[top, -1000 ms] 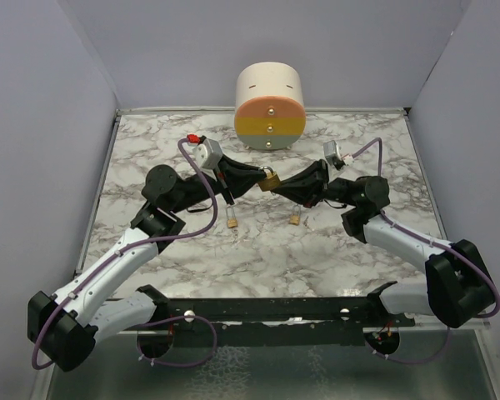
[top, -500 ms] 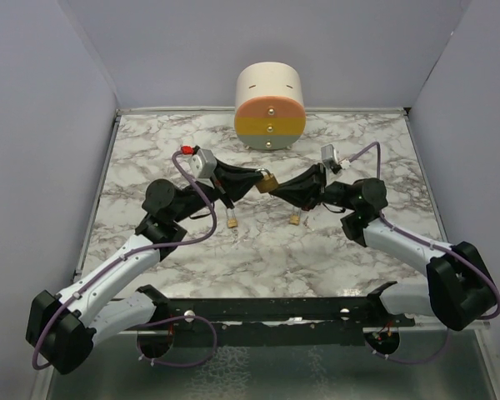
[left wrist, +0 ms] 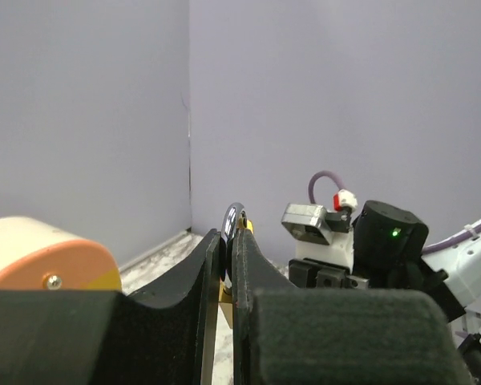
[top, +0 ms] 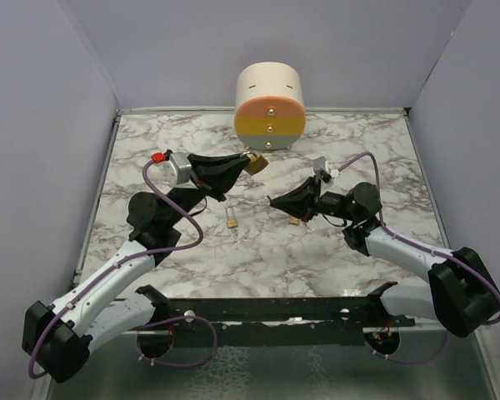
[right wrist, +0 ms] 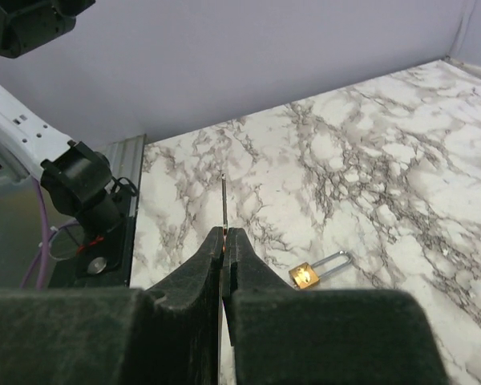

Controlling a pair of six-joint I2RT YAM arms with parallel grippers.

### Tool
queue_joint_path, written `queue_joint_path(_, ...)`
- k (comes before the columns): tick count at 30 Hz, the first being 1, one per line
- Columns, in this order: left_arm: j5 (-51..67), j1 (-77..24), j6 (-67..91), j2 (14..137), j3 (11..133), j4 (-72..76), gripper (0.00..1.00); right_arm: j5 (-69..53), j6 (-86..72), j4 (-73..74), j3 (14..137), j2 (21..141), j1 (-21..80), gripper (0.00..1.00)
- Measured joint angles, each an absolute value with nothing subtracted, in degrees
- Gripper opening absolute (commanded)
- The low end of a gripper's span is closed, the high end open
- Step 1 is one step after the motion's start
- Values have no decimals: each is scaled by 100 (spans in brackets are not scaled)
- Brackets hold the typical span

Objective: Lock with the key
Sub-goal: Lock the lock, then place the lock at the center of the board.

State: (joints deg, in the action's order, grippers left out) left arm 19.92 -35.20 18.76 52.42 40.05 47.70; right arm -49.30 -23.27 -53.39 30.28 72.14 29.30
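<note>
Brass padlock, grey-veined white marble table, lilac walls.

Padlock before drum, left of key, above table.

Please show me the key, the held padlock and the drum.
Key (right wrist: 224, 200): right wrist view, on its thin blade.
Held padlock (top: 255, 163): top view, on its brass body.
Drum (top: 270, 125): top view, on its striped front face.

Lighting's soft and even from overhead, so the marble desk picks up only faint shadows and no real glare. Both wrist views look sharp far out, but the dark fingers up close go blurry and underexposed.
</note>
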Motion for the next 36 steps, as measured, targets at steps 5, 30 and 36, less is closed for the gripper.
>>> queue_joint_path(5,1715,-3520,1750,5328,3957,4077,0,-4318,-1997,-4689,2777,6667,2932,2)
queue_joint_path(30,1286,-3520,2139,8256,2932,3951,0,-2414,-2071,-4003,2526,7815,3044,2)
queue_joint_path(36,1472,-3494,2268,9059,2932,4362,0,-2300,-2071,-4007,2689,8388,3242,2)
